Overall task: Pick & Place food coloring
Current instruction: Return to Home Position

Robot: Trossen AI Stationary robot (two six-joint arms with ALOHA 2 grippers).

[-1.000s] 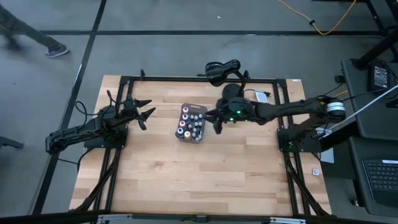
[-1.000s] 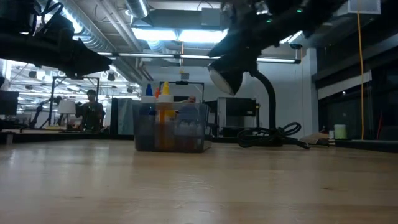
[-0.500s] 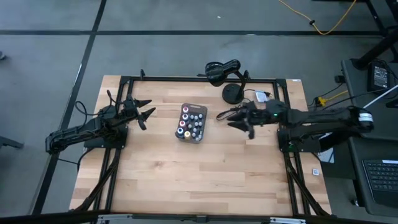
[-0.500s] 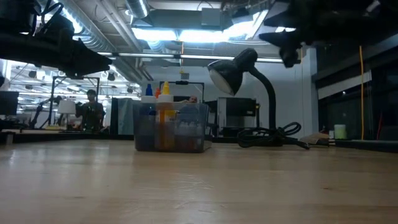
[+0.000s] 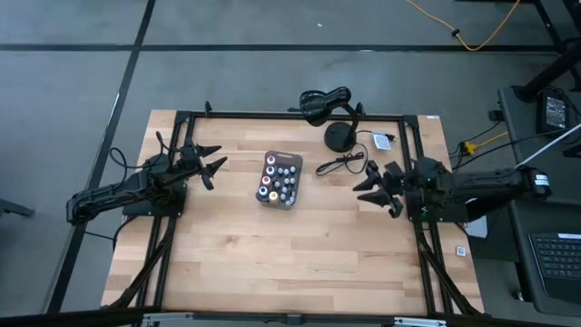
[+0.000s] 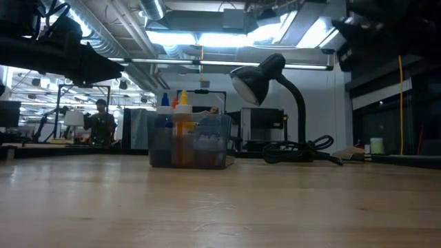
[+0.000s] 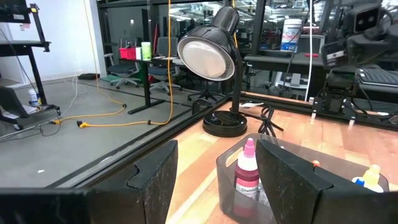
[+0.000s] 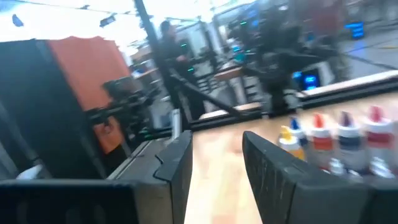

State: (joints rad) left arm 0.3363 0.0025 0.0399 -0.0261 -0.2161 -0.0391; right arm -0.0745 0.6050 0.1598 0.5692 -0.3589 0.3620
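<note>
The food coloring (image 5: 279,178), several tiny bottles with coloured caps, stands upright in a grey clear-walled tray (image 5: 261,196) that sits flat on the middle of the wooden table. The low view shows the tray (image 6: 207,160) with its bottles (image 6: 182,110). My left gripper (image 5: 211,163) hovers open to the left of the tray, pointing at it, with nothing between its fingers (image 7: 155,180). My right gripper (image 5: 367,187) hovers open near the table's right edge, pointing toward the tray. Its wrist view shows the bottles (image 8: 336,140) beyond its bare fingers (image 8: 177,165).
A black desk lamp (image 5: 325,103) with a round base (image 5: 340,136) stands at the far edge, its cable (image 5: 338,164) trailing on the table between the tray and my right gripper. Bare wood lies along the near side. A person (image 6: 102,122) sits far behind the table.
My right gripper has drawn back from beside the tray's right side toward the table's right edge, rising a little and tipping from a downward slant to level. Its fingers show the same gap. The tray and the bottles have stayed where they were.
</note>
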